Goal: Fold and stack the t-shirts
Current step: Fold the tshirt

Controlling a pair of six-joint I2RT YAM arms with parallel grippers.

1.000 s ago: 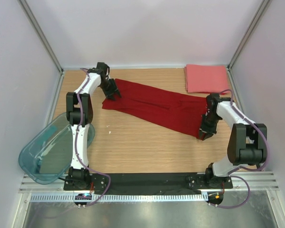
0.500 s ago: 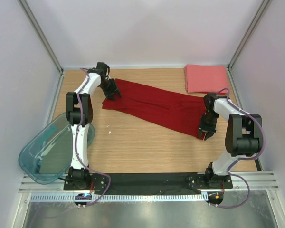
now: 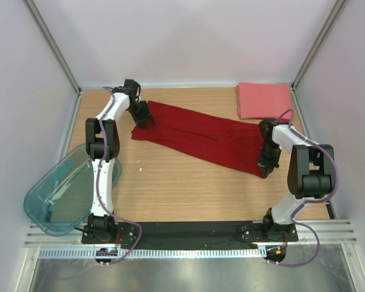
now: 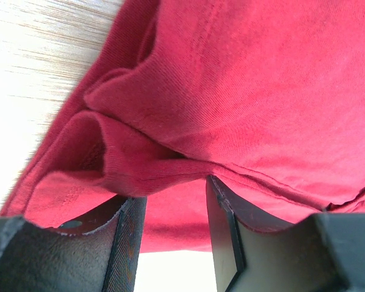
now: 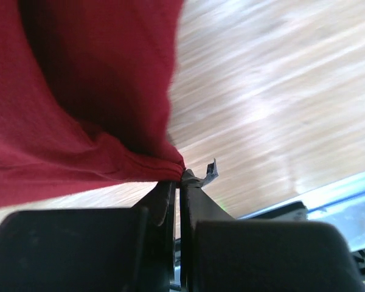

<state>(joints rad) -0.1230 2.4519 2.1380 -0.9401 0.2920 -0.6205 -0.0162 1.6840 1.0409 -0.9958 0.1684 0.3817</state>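
Note:
The dark red t-shirt [image 3: 201, 137] lies spread slantwise across the table, from far left to near right. My left gripper [image 3: 142, 117] is at its far-left corner. In the left wrist view [image 4: 173, 191] the jaws stand apart, with a bunched fold of red cloth [image 4: 152, 164] at their tips. My right gripper [image 3: 264, 168] is at the shirt's near-right corner. In the right wrist view [image 5: 181, 176] it is shut on the red hem [image 5: 140, 164]. The salmon-pink t-shirt [image 3: 264, 100] lies folded to a rectangle at the far right.
A translucent teal bin [image 3: 58, 194] hangs over the table's left edge by the left arm's base. White walls and metal posts enclose the wooden table [image 3: 188, 194]. A black rail [image 3: 188, 231] runs along the near edge.
The right arm's elbow has swung left and its gripper has shifted slightly at the shirt's near-right corner. The left gripper has barely moved. The shirt lies about as before.

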